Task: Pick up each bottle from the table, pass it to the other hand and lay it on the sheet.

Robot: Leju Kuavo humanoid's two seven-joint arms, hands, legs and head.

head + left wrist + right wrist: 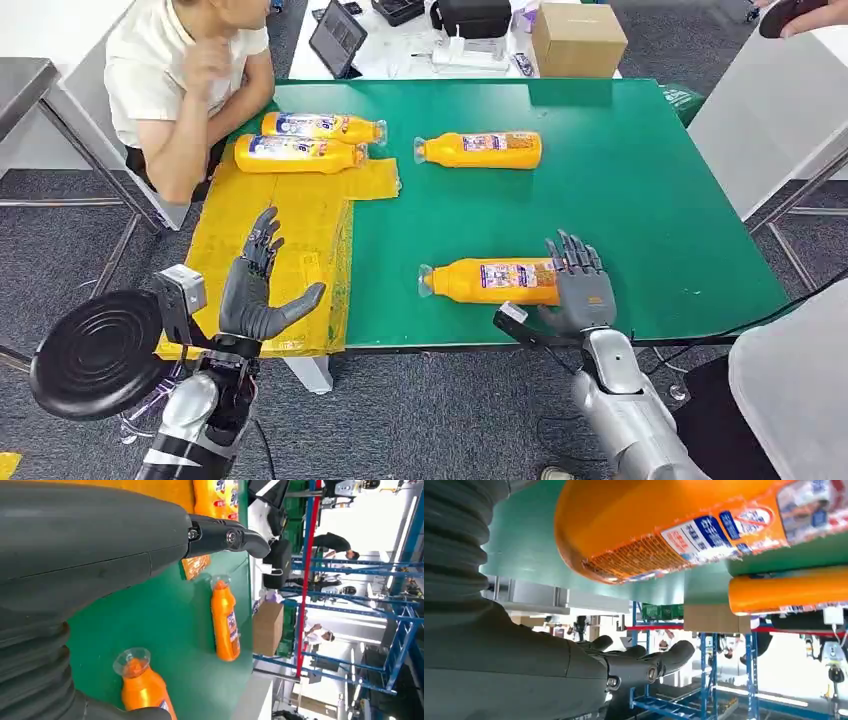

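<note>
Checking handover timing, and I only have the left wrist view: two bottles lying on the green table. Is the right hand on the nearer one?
Observer: Head view puts the right hand at the base end of the nearer bottle, fingers spread, not closed around it.
Operator: Anything on the sheet already?
Observer: Two bottles lie side by side at the far end of the yellow sheet.
Operator: And the other arm?
Observer: The left hand hovers open over the sheet's near end, holding nothing.

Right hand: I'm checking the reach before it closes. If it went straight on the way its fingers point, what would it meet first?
Probably nothing on the table; the right hand is already beside the near bottle, though contact is unclear.
</note>
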